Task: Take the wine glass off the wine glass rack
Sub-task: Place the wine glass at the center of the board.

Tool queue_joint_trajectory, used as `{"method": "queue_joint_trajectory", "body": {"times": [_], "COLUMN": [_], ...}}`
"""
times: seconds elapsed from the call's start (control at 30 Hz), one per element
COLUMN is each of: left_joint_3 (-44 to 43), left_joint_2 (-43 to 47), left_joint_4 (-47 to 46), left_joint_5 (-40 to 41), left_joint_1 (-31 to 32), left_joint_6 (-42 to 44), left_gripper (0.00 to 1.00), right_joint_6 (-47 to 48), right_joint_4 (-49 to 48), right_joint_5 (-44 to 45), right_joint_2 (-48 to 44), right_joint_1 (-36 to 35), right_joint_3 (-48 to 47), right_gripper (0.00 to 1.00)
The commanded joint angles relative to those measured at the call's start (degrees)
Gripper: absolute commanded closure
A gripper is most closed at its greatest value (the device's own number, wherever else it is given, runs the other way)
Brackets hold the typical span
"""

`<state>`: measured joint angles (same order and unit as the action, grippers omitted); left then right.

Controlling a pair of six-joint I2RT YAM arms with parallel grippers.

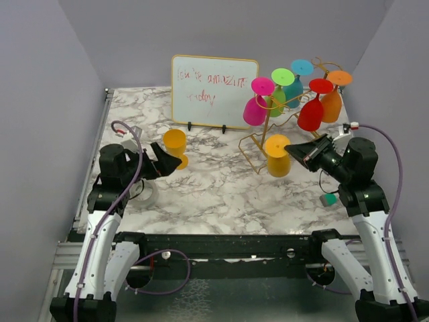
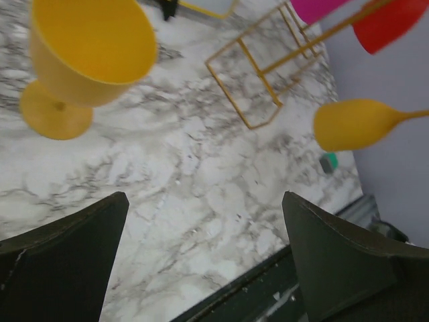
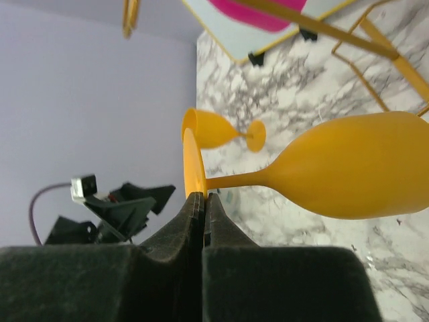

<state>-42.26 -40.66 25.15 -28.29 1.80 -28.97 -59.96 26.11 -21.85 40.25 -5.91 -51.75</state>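
Note:
The gold wire wine glass rack (image 1: 263,137) stands at the back right of the marble table, with several coloured glasses hanging upside down from its rails. A yellow wine glass (image 1: 278,163) hangs upside down in front of the rack's base. My right gripper (image 1: 293,148) is shut on the rim of that glass's foot. In the right wrist view the pads (image 3: 194,208) pinch the foot and the bowl (image 3: 355,171) points away to the right. A second yellow glass (image 1: 174,142) stands upright on the table at the left. My left gripper (image 1: 173,163) is open just in front of it, holding nothing.
A white dry-erase board (image 1: 214,90) with red writing stands at the back centre. A small teal object (image 1: 328,198) lies near the right arm. Grey walls close in the table on both sides. The rack's rectangular base (image 2: 258,80) lies beyond the left gripper.

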Motion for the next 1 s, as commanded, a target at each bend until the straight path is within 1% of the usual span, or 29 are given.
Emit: {"method": "queue_joint_trajectory", "body": {"times": [0.0, 0.1, 0.2, 0.33, 0.4, 0.6, 0.67, 0.73, 0.83, 0.97], "left_joint_3": [1.7, 3.6, 5.0, 8.2, 8.4, 6.4, 4.7, 2.7, 0.6, 0.1], "left_joint_2": [1.1, 0.2, 0.6, -1.0, -3.0, -10.8, -14.5, -17.6, -20.5, -22.1], "left_joint_4": [-6.2, -11.3, -15.6, -27.9, -31.5, -38.6, -39.2, -39.6, -40.4, -43.5], "left_joint_5": [-12.5, -15.2, -13.1, -12.6, -10.3, -2.0, 0.5, 2.3, 5.7, 8.3], "left_joint_1": [7.1, 12.3, 17.6, 23.4, 27.5, 41.6, 46.1, 50.0, 53.9, 55.3], "left_joint_6": [-4.0, -7.9, -11.4, -19.8, -21.7, -21.6, -20.1, -18.7, -17.2, -18.2], "left_gripper": [0.01, 0.02, 0.04, 0.11, 0.14, 0.21, 0.25, 0.26, 0.26, 0.29], "right_joint_6": [8.2, 11.0, 14.4, 16.9, 17.6, 19.8, 19.7, 19.5, 21.0, 23.1], "right_joint_4": [-4.3, -6.8, -6.9, -8.6, -9.5, -9.3, -9.8, -9.7, -7.7, -5.9], "right_joint_5": [-17.3, -24.2, -28.2, -33.4, -35.3, -37.8, -38.2, -38.7, -40.2, -42.1], "right_joint_2": [-0.9, -0.9, -0.2, 0.6, 1.2, 0.9, 0.4, -0.2, -0.5, -1.1], "right_joint_1": [0.2, 0.2, 0.2, 0.1, -0.3, -2.0, -2.4, -2.6, -2.8, -2.9], "right_joint_3": [3.6, 5.9, 6.0, 6.7, 7.2, 7.4, 7.8, 8.1, 7.9, 7.8], "right_gripper": [0.99, 0.99, 0.99, 0.99, 0.99, 0.99, 0.99, 0.99, 0.99, 0.99]}}
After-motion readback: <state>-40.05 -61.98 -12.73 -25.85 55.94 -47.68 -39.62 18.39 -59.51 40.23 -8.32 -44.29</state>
